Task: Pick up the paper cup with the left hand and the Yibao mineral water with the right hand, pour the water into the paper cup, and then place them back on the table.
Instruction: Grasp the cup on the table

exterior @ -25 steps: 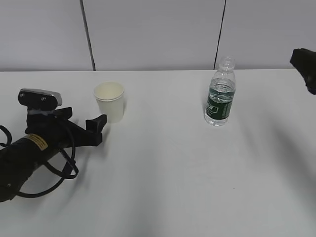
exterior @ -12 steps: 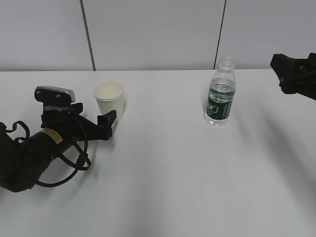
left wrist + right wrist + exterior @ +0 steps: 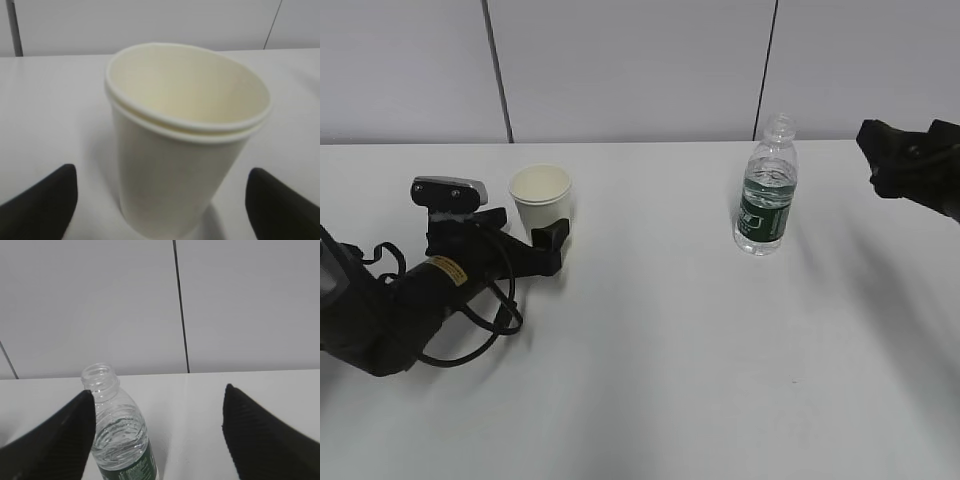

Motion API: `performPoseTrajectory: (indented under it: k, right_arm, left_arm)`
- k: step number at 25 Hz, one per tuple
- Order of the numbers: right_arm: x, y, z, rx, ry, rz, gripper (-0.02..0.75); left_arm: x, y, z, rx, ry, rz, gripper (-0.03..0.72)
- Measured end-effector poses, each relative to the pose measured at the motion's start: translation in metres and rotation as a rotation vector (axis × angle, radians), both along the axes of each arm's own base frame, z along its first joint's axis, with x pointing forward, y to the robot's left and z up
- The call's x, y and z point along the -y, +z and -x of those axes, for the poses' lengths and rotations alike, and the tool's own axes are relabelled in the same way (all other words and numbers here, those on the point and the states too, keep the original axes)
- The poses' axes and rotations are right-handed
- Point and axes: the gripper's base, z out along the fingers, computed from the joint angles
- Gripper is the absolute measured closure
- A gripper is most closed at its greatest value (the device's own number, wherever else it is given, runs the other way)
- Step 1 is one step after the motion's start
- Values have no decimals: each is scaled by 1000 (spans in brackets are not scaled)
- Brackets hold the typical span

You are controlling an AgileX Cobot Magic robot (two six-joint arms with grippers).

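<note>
The paper cup stands upright on the white table, left of the middle and toward the back edge, near the grey panelled wall. From the left wrist camera it fills the centre of the picture, empty inside, and its rim shows as two rolled edges, one just under the other. The left hand lies low over the table on the cup's near-left side, a yellow sticker and loose black cables on its body and a silver-grey camera on top. Its jaws are spread wide: in the wrist view one black finger sits at the lower left and the other at the lower right, with the cup between them and a gap of white table on each side, so neither finger touches the cup.

The water bottle stands upright well to the right of the cup, clear and ribbed, with a dark green label and no cap on its neck. The right hand enters from the right edge, raised and apart from the bottle. Its jaws are spread too; in the right wrist view the bottle appears just beside the left finger, off-centre in the gap, and not held.
</note>
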Motion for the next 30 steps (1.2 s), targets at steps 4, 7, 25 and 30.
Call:
performPoseTrajectory:
  k: [4,7,25,30]
  right_arm:
    - [0,-5,-2,-13,-1,-1,153]
    - [0,-8,-3,-19,-1,-1,153]
    - [-1,-9,-4,-2,8,3,153]
    - [-2,-18,-7,-30,13,7,153]
  left_arm:
    - [3,6,-8,33,-5,11,78]
    - [7,11,-14,60,-20,16,85]
    - [8,-11,-17,22,-27,5,98]
    - [8,-12,-17,20,-21,9,98]
